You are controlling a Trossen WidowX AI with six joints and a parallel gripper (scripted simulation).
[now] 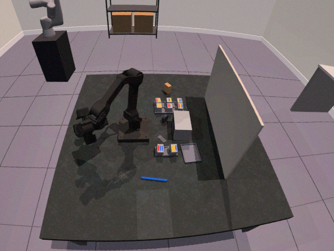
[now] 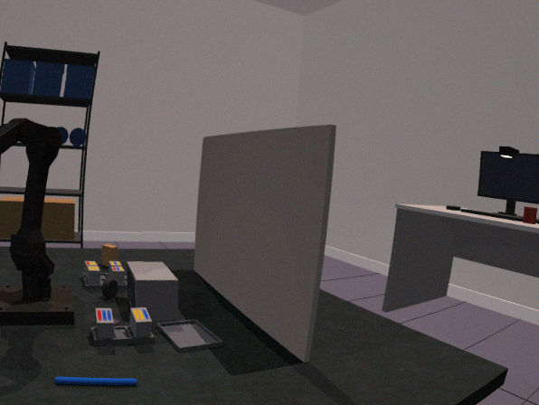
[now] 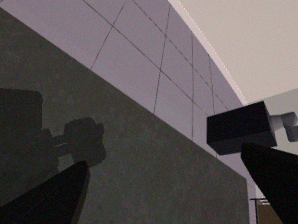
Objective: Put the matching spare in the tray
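Observation:
My gripper [image 3: 166, 160] is open and empty, held over the table's left side, away from the parts. A pale grey box [image 1: 182, 124] [image 2: 154, 289], apparently the mounted unit's housing, stands right of the arm; no code on its back is readable. The shallow tray [image 1: 191, 153] [image 2: 192, 334] is empty. Beside it a front rack holds a spare striped red, blue, blue [image 1: 160, 149] [image 2: 104, 322] and a spare striped yellow, yellow, blue [image 1: 174, 149] [image 2: 141, 321]. Several more striped spares stand in the back rack [image 1: 163, 112], including a mostly yellow one [image 1: 159, 106].
A tall grey panel [image 1: 232, 112] [image 2: 262, 235] stands right of the box and tray. A dark round knob [image 1: 164, 119] [image 2: 109, 288] is left of the box. A blue rod [image 1: 153, 179] [image 2: 96, 381] lies at the front. An orange block [image 1: 167, 88] [image 2: 109, 255] stands behind the back rack.

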